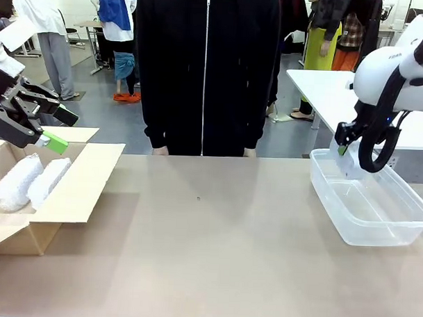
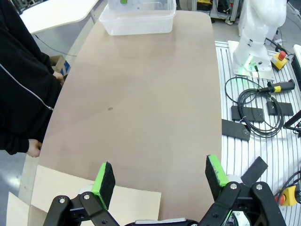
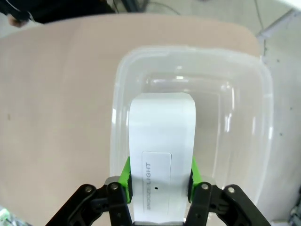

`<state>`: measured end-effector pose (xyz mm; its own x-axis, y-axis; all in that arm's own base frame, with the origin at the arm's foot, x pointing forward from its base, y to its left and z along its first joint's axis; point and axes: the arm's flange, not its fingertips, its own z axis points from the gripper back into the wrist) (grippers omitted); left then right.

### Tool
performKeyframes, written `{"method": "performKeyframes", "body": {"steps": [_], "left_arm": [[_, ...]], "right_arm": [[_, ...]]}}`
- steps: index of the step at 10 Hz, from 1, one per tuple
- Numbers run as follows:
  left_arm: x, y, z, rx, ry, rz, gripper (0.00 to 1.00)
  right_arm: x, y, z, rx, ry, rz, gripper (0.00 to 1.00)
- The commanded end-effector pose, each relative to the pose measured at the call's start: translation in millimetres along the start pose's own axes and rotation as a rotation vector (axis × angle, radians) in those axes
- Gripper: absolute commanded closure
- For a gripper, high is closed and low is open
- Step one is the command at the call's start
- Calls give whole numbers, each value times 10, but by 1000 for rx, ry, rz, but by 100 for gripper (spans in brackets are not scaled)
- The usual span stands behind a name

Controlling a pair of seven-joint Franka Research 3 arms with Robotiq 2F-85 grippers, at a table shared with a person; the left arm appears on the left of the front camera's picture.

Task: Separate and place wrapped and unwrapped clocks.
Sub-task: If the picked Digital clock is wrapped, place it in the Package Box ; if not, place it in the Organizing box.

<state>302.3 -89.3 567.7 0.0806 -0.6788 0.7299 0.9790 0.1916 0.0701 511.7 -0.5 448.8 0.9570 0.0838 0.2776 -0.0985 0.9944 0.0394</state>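
Clock (image 3: 162,141), bare and smooth white, sits clamped between the right gripper's (image 3: 159,176) green fingers (image 3: 125,176), pads pressed against its two long sides. Its near face carries a raised panel printed "SNOOZE/LIGHT" with one small dark dot beside the print. In the right wrist view the clock hangs over the near half of a clear plastic tub (image 3: 235,75), inside the outline of its rim; whether it touches the tub floor cannot be told. In the front view the right gripper (image 1: 344,148) is at the far left corner of the tub (image 1: 404,228), with a sliver of the white clock (image 1: 348,162) showing below it, partly behind a black cable loop on the arm.

Two bubble-wrapped bundles lie side by side in an open cardboard box (image 1: 85,189) at the counter's left end: the left bundle (image 1: 16,183) and the right bundle (image 1: 49,180) have a narrow gap between them, both angled toward the far right. Box flaps are folded outward above the counter (image 1: 208,249).

Left gripper (image 1: 59,129) hovers above the box's far edge, over the bundles, its fingers spread wide with nothing between them. In the left wrist view those fingers (image 2: 104,179) frame the bare counter (image 2: 155,117), with a box flap (image 2: 70,197) below and the tub (image 2: 138,19) at the far end.

A person (image 1: 206,68) in a black zipped jacket stands at the counter's far side, between box and tub, hands down at the counter edge.
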Motion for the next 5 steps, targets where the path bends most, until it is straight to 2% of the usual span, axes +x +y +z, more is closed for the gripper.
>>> {"method": "performKeyframes", "body": {"steps": [1, 3, 5], "left_arm": [[-10, -1, -5, -9, -12, -14, 0], [-10, -1, -5, -9, -12, -14, 0], [-10, -1, -5, -9, -12, -14, 0]], "right_arm": [[-91, -77, -113, 37, 34, -23, 49], [-255, -205, -448, 43, 102, -25, 49], [-316, -291, -678, 11, 107, -35, 49]]}}
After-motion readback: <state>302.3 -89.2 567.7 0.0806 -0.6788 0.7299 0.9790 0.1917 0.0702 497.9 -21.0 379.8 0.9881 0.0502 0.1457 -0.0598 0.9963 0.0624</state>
